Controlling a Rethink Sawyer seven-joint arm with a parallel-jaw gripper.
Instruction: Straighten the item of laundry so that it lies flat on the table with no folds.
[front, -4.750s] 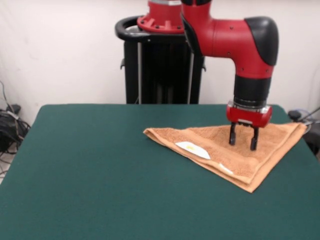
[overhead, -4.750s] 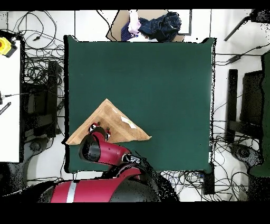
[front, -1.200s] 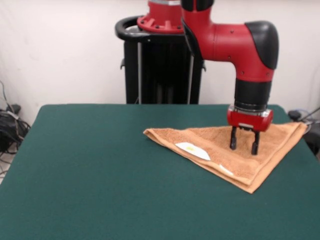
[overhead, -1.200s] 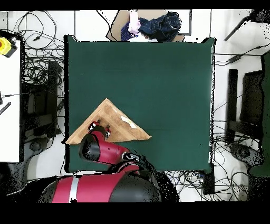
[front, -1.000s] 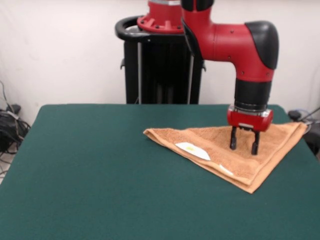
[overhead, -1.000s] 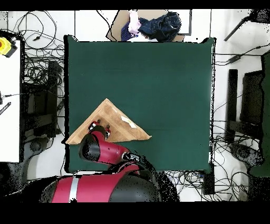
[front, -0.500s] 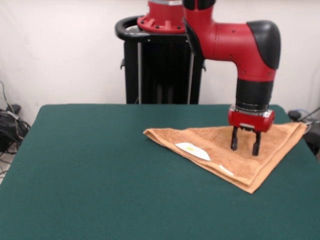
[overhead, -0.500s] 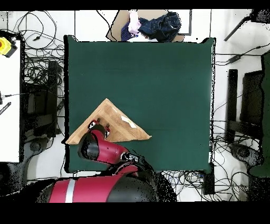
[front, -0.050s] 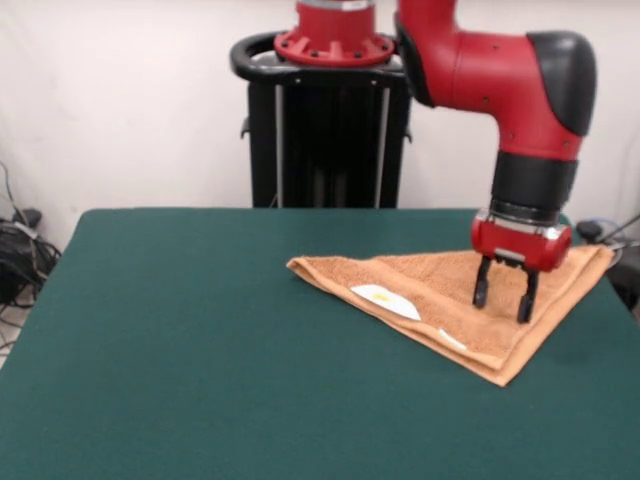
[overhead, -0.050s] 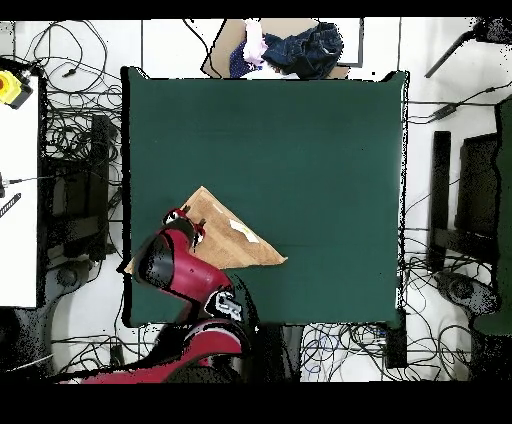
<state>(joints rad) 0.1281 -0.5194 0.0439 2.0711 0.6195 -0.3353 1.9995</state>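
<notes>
Table (front, -0.050s: 200, 350): towel (front, -0.050s: 430, 290) folded into a triangle at its right side in the front view, label (front, -0.050s: 385, 300) showing. Gripper (front, -0.050s: 503, 297) spread wide, empty, just over the top layer (contact unclear). Step: reaching to grasp. Next: pinch top layer only, peel open.

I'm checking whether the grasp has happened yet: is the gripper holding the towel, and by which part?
Nothing is held. The gripper is open, its fingers apart over the folded towel near its right edge, with no cloth pinched between them.
</notes>
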